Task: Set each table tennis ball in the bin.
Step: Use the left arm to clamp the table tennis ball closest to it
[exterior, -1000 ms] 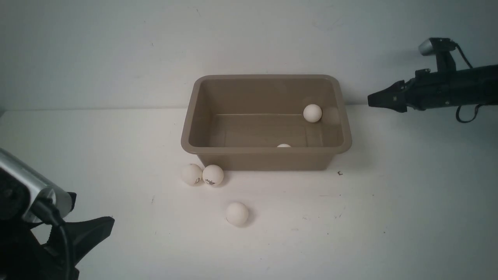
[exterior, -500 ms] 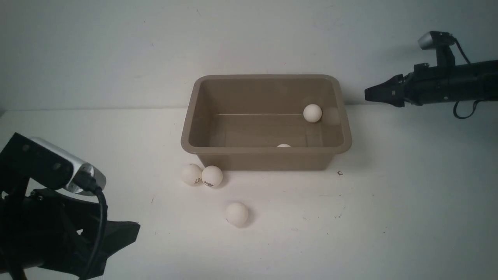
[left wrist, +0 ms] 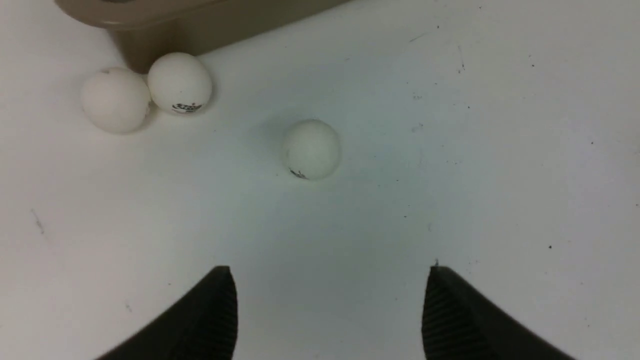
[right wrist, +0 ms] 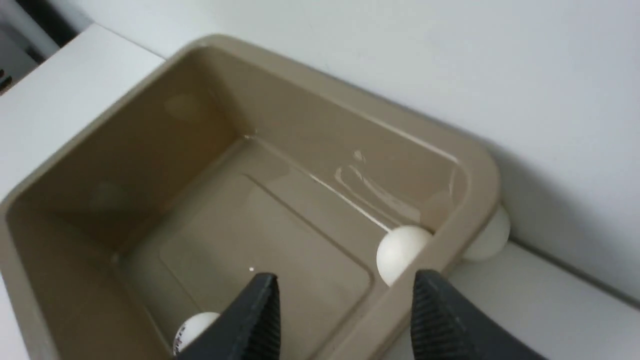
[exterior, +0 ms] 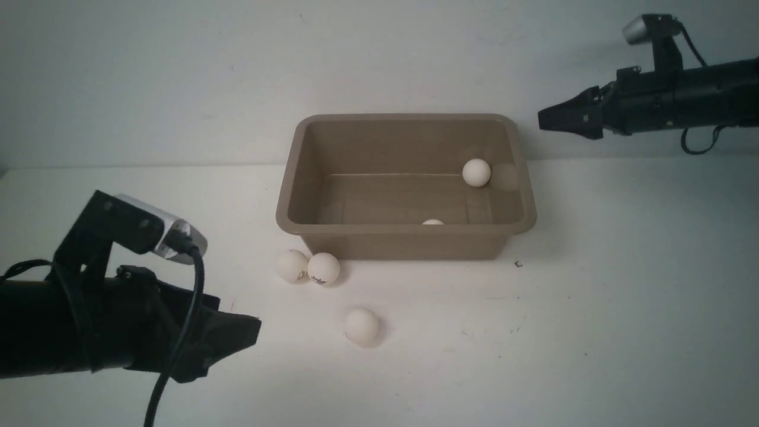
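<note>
Now at step: left-arm reach for lone ball [exterior: 361,326] on table [exterior: 599,332], not yet touching.
Left pincer [left wrist: 328,274]: spread wide, empty, lone ball centred ahead.
Right pincer [right wrist: 345,278]: part-spread, empty, raised off to the right of bin [exterior: 405,229].
In bin: back-wall ball [exterior: 476,172], front-wall ball [exterior: 432,222].
Outside: pair's left ball [exterior: 292,265] touching pair's right ball [exterior: 324,268] at bin's front-left corner; rear ball [right wrist: 492,240] behind bin, by wall [exterior: 178,71].
Next: advance, lower pincer around lone ball, pinch softly; round, likely to roll off.
</note>
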Robot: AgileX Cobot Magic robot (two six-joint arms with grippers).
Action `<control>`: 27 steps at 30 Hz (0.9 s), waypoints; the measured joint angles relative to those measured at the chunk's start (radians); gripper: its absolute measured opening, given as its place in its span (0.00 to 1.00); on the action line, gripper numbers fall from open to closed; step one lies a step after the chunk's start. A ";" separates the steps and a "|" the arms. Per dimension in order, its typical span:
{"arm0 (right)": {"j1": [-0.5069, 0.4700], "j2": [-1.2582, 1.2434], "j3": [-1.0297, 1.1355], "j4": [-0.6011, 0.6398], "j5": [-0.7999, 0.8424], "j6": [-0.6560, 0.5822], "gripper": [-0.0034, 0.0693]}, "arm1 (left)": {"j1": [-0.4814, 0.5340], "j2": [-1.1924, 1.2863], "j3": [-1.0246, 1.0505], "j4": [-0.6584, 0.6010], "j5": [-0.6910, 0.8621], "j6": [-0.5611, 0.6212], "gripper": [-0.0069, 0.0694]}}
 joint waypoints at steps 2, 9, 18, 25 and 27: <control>0.000 -0.031 0.000 -0.001 0.000 0.007 0.50 | 0.000 0.061 0.000 -0.082 0.000 0.060 0.68; 0.000 -0.103 0.000 -0.033 -0.004 0.065 0.50 | -0.016 0.213 -0.004 -0.260 -0.010 0.186 0.68; 0.000 -0.123 0.000 -0.081 -0.004 0.162 0.50 | -0.229 0.324 -0.005 -0.451 -0.219 0.380 0.68; 0.000 -0.124 0.000 -0.126 0.000 0.204 0.50 | -0.327 0.444 -0.074 -0.574 -0.380 0.491 0.68; 0.000 -0.124 0.000 -0.130 0.003 0.207 0.50 | -0.342 0.485 -0.127 -0.581 -0.388 0.500 0.68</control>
